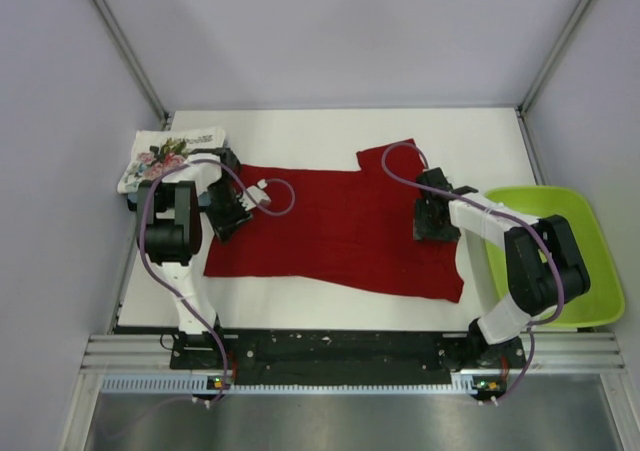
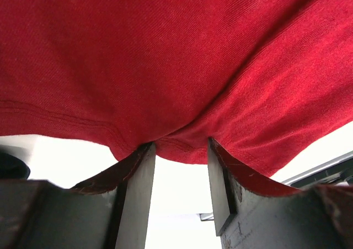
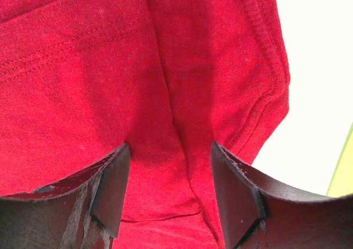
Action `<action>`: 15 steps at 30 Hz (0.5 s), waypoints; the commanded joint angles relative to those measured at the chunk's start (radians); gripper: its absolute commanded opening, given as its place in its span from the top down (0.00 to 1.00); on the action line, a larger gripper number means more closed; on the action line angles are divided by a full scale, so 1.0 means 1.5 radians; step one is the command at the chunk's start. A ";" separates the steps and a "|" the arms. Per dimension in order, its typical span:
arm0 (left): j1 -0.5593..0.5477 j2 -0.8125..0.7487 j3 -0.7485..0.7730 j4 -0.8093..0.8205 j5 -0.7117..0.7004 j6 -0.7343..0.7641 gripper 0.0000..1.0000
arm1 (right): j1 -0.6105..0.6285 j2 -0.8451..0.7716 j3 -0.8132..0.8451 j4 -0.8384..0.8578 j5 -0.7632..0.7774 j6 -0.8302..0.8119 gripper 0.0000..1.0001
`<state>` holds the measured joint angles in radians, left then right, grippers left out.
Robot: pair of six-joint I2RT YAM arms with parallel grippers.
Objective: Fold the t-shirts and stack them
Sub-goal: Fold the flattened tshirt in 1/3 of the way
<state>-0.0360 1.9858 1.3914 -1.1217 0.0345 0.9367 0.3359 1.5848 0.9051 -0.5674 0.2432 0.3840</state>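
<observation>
White table. Red t-shirt lies spread flat across its middle, hem to the left. Lime-green tray at the right edge. Floral t-shirt folded, far left. Left gripper at the hem, jaws parted, cloth bunched at the tips, nothing pinched. Right gripper over the shirt's right end, jaws parted astride a cloth ridge, unclamped. Risk: one side catching a single layer would skew the fold.

hid: floral t-shirt pt. behind L arm | tray pt. behind R arm
</observation>
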 commanded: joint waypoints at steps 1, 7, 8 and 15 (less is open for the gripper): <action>-0.006 -0.004 0.007 -0.015 0.030 0.000 0.53 | -0.008 0.006 0.006 -0.012 0.025 -0.015 0.40; -0.011 -0.035 0.006 -0.060 0.055 0.014 0.63 | -0.007 0.005 0.005 -0.013 0.028 -0.015 0.40; -0.011 -0.043 0.006 -0.063 0.057 0.016 0.63 | -0.007 0.004 0.005 -0.012 0.028 -0.016 0.40; -0.011 -0.069 0.003 -0.089 0.052 0.024 0.59 | -0.007 0.006 0.005 -0.013 0.027 -0.016 0.40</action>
<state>-0.0498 1.9434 1.3914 -1.1908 0.0853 0.9455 0.3355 1.5848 0.9051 -0.5667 0.2432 0.3767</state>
